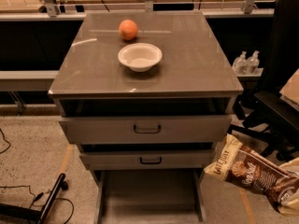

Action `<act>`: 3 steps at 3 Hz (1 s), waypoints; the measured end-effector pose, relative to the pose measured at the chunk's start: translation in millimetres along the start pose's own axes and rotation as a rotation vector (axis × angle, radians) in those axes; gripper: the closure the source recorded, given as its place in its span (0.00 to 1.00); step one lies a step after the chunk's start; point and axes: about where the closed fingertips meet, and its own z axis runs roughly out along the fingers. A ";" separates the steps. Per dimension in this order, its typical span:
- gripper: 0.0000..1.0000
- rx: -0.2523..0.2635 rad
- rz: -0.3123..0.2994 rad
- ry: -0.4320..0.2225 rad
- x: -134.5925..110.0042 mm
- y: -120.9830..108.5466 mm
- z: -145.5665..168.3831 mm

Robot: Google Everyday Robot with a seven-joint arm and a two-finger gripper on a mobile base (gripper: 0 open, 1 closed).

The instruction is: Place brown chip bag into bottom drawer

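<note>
Bottom drawer [149, 196] is pulled out, its floor free between low side walls. One brown chip bag [250, 171] sits just outside the right wall (tilted, off the floor). The gripper [292, 197] is at the bag's far end, in the lower right corner; it has hold of the bag. Three drawers, one bowl [139, 56], one orange [128, 30]

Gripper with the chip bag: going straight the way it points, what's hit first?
The gripper, low at the right edge with the chip bag, points left. Probably the bag's tip meets the right wall of the bottom drawer first; depth is unclear.
</note>
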 end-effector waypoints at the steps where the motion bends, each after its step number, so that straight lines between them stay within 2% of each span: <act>1: 1.00 -0.034 -0.056 0.019 -14.2 1.3 20.2; 2: 1.00 -0.062 -0.144 0.013 -34.2 5.8 53.0; 3: 1.00 -0.084 -0.262 -0.011 -64.5 13.0 86.8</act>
